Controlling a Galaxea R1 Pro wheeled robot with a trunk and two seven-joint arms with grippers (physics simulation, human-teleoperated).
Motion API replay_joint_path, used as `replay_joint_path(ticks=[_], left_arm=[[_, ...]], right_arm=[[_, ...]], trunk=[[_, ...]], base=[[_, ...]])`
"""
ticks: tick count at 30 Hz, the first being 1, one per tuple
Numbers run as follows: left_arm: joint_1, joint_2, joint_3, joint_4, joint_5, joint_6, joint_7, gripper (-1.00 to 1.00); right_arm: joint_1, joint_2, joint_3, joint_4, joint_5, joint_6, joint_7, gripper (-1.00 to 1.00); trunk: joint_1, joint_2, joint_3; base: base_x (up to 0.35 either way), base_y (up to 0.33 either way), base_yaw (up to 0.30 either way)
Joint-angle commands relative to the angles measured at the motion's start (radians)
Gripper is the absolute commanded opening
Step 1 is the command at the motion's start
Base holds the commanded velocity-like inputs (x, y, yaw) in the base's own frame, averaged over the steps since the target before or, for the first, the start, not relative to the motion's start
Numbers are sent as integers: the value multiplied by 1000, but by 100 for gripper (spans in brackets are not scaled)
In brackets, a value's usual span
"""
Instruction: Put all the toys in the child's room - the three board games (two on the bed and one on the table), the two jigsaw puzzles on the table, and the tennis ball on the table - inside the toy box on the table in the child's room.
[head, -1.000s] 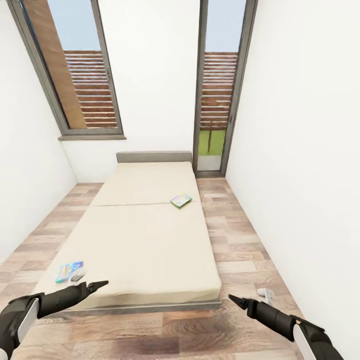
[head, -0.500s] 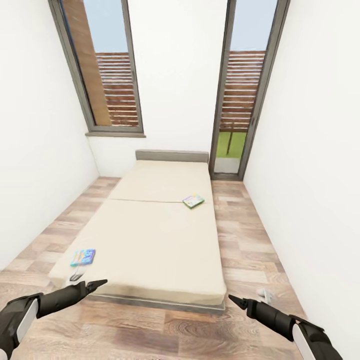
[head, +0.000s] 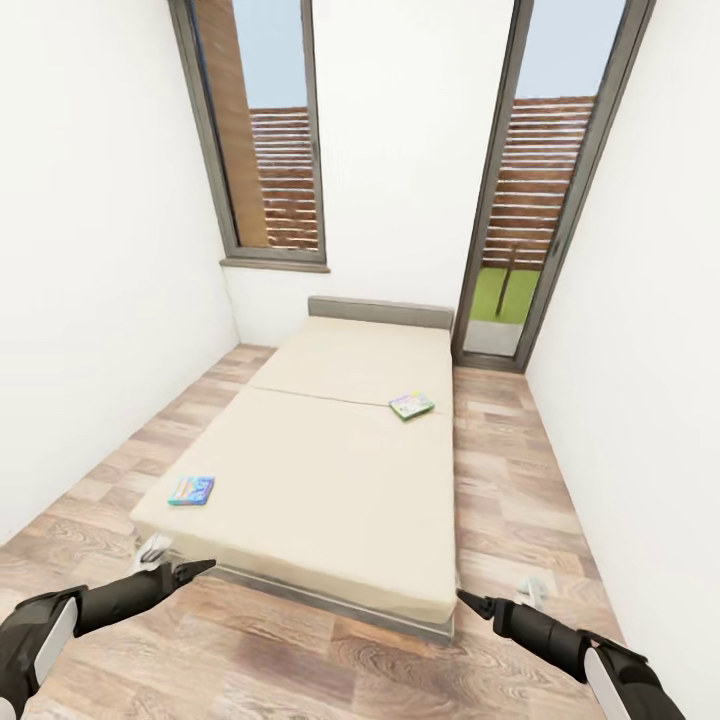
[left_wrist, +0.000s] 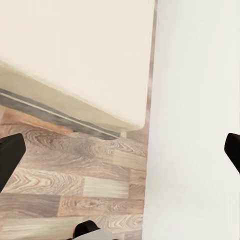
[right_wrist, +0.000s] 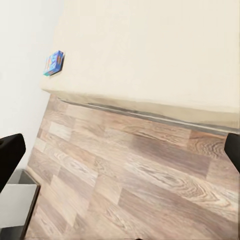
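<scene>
— White walls close in a narrow child's room (head: 90, 300) with a wood-plank floor (head: 300, 650) and two tall dark-framed windows (head: 265, 130) at the far end. What lies on the bed (head: 330, 470)?

— Two board games. The blue-teal game box (head: 191, 490) is small and flat, with bright yellow and pink print, lying near the mattress's near left corner. The green-edged game box (head: 411, 405) is flat too, pale on top with a green border, sitting turned at an angle toward the right edge, just past the seam across the mattress.

— And the bed itself?

— Plain beige mattress, dark grey frame, low grey headboard (head: 380, 312) against the far wall.

— Where are the arms?

— Both are low in the head view, above the floor at the foot of the bed. The left gripper (head: 185, 572) and the right gripper (head: 475, 603) each hold nothing. In the wrist views each one's dark fingertips stand at opposite edges, spread wide.

— Does a wrist view catch a game?

— The right wrist view shows the blue-teal game box (right_wrist: 53, 63) near the mattress corner.
</scene>
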Motion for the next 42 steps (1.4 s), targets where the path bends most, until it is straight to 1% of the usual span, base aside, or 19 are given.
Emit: replay_joint_path(ticks=[1, 11, 18, 22, 34, 42], left_arm=[[-1, 0, 1, 0, 2, 7, -2, 100], [-1, 0, 2, 0, 3, 7, -4, 100], [-1, 0, 2, 0, 3, 7, -7, 100], [-1, 0, 2, 0, 3, 7, -5, 100], [-1, -1, 2, 0, 3, 8, -3, 100], [-1, -1, 2, 0, 1, 8, 0, 100]], right_arm=[[0, 0, -1, 0, -7, 8, 1, 100], [0, 1, 1, 0, -9, 9, -57, 100], [0, 2, 2, 0, -9, 10, -68, 100], [0, 3, 11, 0, -8, 10, -70, 100], [0, 20, 19, 1, -5, 10, -73, 100], [0, 23, 20, 1, -7, 10, -103, 100]], trunk=[[1, -2, -2], [1, -2, -2], [1, -2, -2], [1, -2, -2], [1, -2, -2], [1, -2, -2]], base=[[0, -294, 291], [0, -186, 291], [0, -35, 291], [0, -7, 291], [0, -3, 291], [0, -89, 291]])
